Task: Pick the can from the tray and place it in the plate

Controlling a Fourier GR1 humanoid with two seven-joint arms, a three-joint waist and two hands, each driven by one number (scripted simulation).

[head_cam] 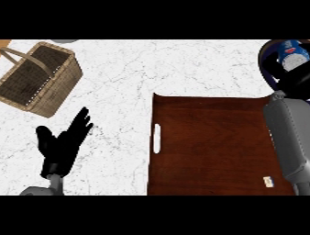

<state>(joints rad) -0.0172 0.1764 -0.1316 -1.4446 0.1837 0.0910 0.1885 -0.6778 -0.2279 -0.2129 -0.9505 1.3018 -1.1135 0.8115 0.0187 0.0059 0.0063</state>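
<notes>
Head view:
Can (293, 54): sitting over the dark plate (268, 69) at upper right, off the tray (208, 147).
Right hand (305, 75): my fingers are beside the can.
Left hand (64, 142): resting open, fingers straight, near the basket (37, 78).

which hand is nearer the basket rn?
Left. The left hand rests open on the counter just below the wicker basket. The right hand is far across at the plate, beside the can.
</notes>
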